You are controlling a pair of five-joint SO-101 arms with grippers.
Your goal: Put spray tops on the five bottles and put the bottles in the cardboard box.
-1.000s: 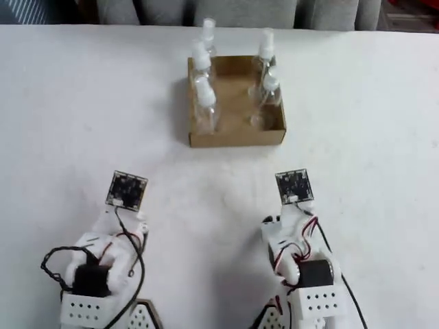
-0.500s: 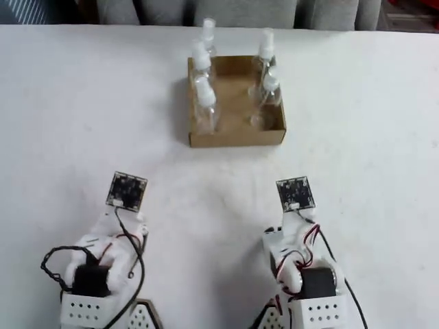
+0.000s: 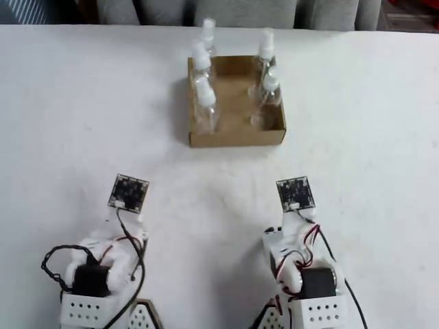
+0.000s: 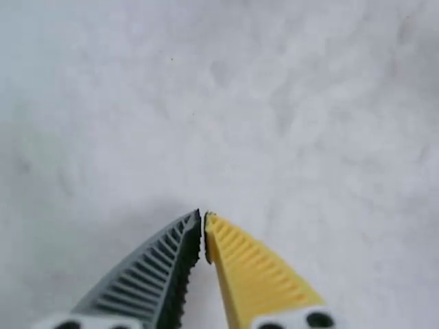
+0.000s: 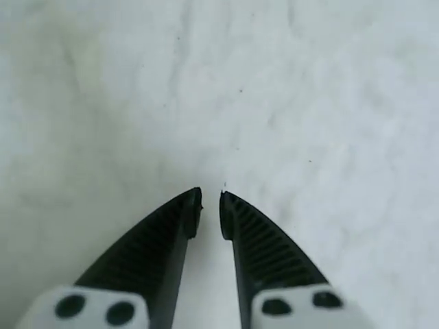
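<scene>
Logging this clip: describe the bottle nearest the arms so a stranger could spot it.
On the white table, a cardboard box sits beyond the two arms. Three clear bottles line its left side in the high view, two its right. The wanted bottle ends the row of three at the near side, closest of all five to the box's front wall.

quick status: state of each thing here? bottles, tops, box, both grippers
bottles: all five upright inside the box
spray tops: one fitted on each bottle
cardboard box: open at the top, holding the bottles
left gripper: shut, tips touching, empty
right gripper: shut but for a sliver between the tips, empty
</scene>
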